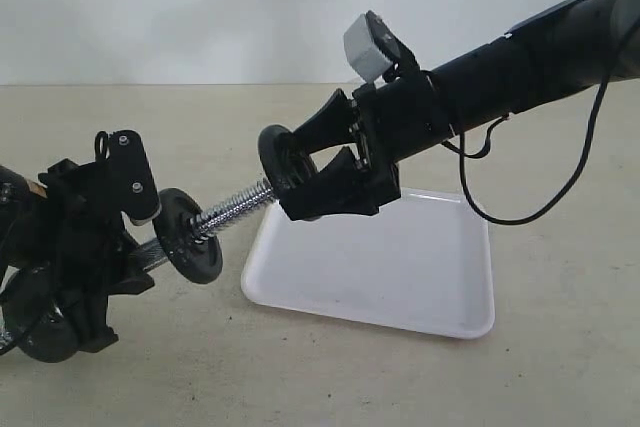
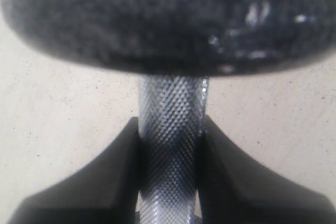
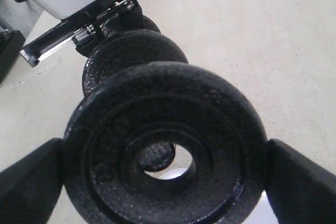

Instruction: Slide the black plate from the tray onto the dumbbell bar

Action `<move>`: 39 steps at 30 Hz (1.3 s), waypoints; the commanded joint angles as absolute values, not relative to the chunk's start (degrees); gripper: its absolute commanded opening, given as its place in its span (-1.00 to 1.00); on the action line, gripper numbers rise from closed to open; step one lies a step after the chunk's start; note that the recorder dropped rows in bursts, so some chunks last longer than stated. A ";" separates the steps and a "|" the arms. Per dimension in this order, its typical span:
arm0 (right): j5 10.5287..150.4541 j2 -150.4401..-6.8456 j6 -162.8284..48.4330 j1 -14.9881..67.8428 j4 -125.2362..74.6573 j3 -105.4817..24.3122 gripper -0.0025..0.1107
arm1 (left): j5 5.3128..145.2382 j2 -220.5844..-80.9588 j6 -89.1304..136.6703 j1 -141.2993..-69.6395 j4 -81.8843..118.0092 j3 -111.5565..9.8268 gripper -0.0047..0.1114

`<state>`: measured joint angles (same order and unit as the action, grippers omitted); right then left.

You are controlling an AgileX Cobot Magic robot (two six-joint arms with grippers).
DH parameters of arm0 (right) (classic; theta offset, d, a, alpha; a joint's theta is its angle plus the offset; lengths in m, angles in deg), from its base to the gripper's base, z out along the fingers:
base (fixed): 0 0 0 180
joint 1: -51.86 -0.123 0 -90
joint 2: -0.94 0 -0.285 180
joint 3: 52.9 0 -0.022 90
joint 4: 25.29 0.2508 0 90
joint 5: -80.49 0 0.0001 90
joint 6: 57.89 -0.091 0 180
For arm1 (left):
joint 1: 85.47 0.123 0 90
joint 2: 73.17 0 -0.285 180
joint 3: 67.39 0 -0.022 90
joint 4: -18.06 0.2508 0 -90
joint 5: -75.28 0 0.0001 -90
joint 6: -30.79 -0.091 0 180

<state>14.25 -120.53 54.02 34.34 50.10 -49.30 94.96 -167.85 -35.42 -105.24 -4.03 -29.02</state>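
Presently the right gripper [image 3: 166,184] stands wide, with one dark finger [image 3: 31,182] against each side of the rim of the small, flat, round black plate [image 3: 210,119]. The plate is a rough cast disc with a central hole and raised concentric rings. It is gripped edge to edge and held in the air. In the exterior view it stands nearly on edge, raised off the shallow glossy white rectangular tray [image 1: 400,277] and near the tray's left end. The tray lies flat on the pale beige table [image 1: 560,367].

The left gripper [image 2: 170,145] is narrowly parted and clamped on the knurled middle section of the short chrome dumbbell bar [image 2: 170,114], with a finger pressed to either side. The bar slopes upward from the left gripper toward the right gripper, and its coarse threaded end points at the held plate. A second black disc [image 1: 188,235] sits on the bar just beyond the left gripper's fingers, with bare thread between it and the held plate.

The tip of the thread meets the held plate at or near its hole. Whether it has entered the hole cannot be determined. In the exterior view the plate's rim hides the junction. The right wrist view shows only a dark shape and a patch of white tray through the hole.
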 commanded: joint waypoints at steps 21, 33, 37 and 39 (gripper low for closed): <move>10.53 -119.40 55.27 35.38 52.40 -49.65 -0.96 | 72.28 -164.64 -35.48 -105.59 -6.93 -31.53 -0.84; 10.53 -119.40 57.11 35.38 57.33 -49.65 -0.96 | 72.28 -164.64 -35.48 -106.83 -6.93 -31.53 -0.84; 10.53 -119.40 56.99 35.38 56.95 -49.65 -0.96 | 72.28 -164.64 -35.48 -106.83 -6.93 -31.53 -0.84; 10.53 -119.40 56.86 35.28 56.68 -49.65 -0.96 | 72.28 -164.64 -35.48 -106.83 -6.93 -31.53 -0.84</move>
